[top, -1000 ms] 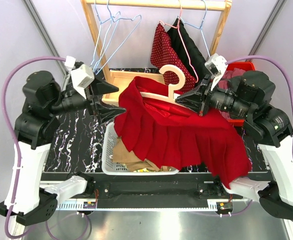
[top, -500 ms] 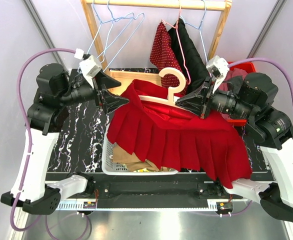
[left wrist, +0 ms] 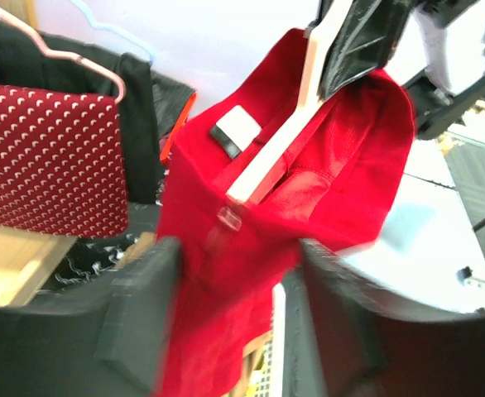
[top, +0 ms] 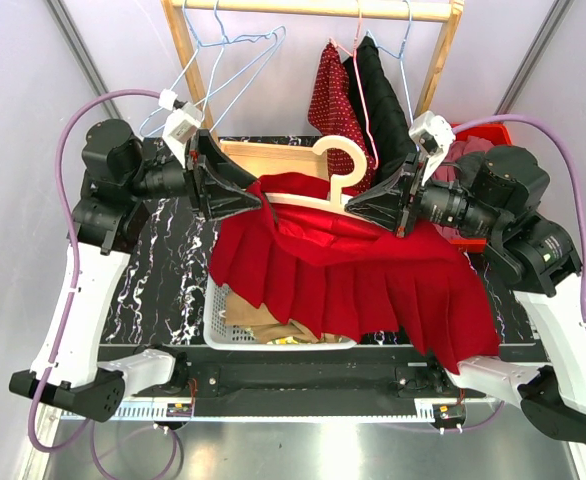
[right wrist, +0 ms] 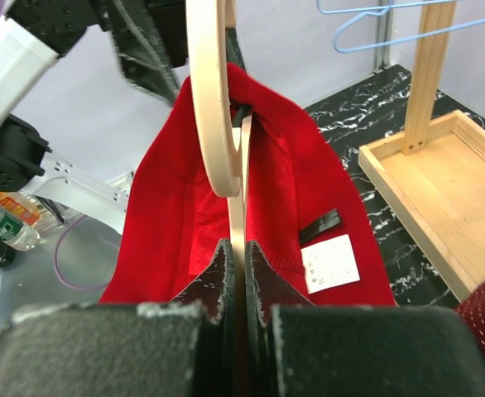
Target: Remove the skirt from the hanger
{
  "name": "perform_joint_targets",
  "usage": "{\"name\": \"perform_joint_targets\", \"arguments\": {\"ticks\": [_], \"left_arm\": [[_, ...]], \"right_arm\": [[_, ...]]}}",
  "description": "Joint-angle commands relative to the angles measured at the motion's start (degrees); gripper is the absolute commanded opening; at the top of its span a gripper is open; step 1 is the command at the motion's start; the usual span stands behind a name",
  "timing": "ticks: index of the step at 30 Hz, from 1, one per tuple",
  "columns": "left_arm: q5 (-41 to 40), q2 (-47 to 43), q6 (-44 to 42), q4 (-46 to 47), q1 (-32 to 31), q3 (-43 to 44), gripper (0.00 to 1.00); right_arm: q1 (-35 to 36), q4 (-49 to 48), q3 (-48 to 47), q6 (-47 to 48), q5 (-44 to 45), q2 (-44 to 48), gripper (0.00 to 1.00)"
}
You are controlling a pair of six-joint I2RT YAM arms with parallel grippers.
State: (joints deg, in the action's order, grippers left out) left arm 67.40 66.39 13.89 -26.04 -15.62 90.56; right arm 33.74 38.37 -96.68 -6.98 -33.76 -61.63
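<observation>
A pleated red skirt [top: 373,275] hangs on a pale wooden hanger [top: 338,165] above the basket. My right gripper [top: 358,207] is shut on the hanger's right arm and holds it up; in the right wrist view the hanger [right wrist: 213,124] runs between the closed jaws of the right gripper [right wrist: 239,265], with the skirt's waistband [right wrist: 292,190] draped over it. My left gripper [top: 260,196] is at the hanger's left end. In the left wrist view its jaws stand half open, and the left gripper [left wrist: 234,318] has skirt fabric [left wrist: 226,289] between its fingers. The hanger [left wrist: 263,165] lies beyond.
A white basket [top: 216,310] with tan clothes sits under the skirt. Behind stands a wooden rack [top: 308,8] with blue wire hangers [top: 223,60], a dotted maroon garment [top: 331,95] and a black garment [top: 378,90]. A red bin [top: 476,135] is at the back right.
My left arm has moved slightly right, bringing its gripper to the hanger's left end. The right gripper has held the hanger and skirt at about the same height.
</observation>
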Motion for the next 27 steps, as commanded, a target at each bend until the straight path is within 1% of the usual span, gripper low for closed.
{"name": "perform_joint_targets", "arguments": {"ticks": [1,2,4,7,11,14,17,20,21,23,25,27], "left_arm": [[5.99,1.19,6.05,9.16,0.06,0.14,0.39],[7.12,1.37,6.76,10.99,0.06,-0.12,0.33],[7.66,1.46,7.90,12.15,0.06,-0.48,0.26],[7.49,1.46,7.82,12.33,0.06,-0.83,0.22],[6.87,1.64,7.99,12.42,0.06,1.09,0.17],[6.43,1.99,8.52,12.25,0.06,4.26,0.17],[6.17,3.13,9.05,11.46,0.15,9.70,0.20],[5.21,4.88,10.62,11.01,0.06,15.42,0.27],[4.77,5.50,10.81,11.01,0.06,16.65,0.30],[3.98,5.85,11.16,11.01,-0.11,18.77,0.31],[3.53,5.86,11.16,11.01,-0.90,17.73,0.32],[3.36,5.42,10.98,11.01,-2.22,16.06,0.33]], "right_arm": [[0.19,-10.68,0.18,-3.65,-3.59,0.63,0.00],[0.19,-11.21,0.35,-4.09,-3.94,0.54,0.00],[0.10,-11.65,0.62,-4.44,-4.21,0.45,0.00],[0.10,-12.00,0.97,-4.97,-4.74,0.54,0.00],[0.19,-12.18,1.41,-5.58,-5.88,-0.07,0.00],[0.19,-13.23,2.99,-6.20,-6.67,-0.51,0.00],[0.19,-13.93,4.92,-6.29,-6.76,-1.04,0.00],[1.68,-14.29,5.89,-5.94,-6.06,-2.09,0.00],[3.60,-14.29,5.72,-5.59,-5.45,-2.53,0.00],[6.33,-14.11,5.11,-3.66,-2.03,-4.11,0.00],[10.88,-14.20,2.56,-1.82,0.70,-7.17,0.00],[13.54,-14.81,-0.76,-1.37,1.59,-9.90,0.00]]}}
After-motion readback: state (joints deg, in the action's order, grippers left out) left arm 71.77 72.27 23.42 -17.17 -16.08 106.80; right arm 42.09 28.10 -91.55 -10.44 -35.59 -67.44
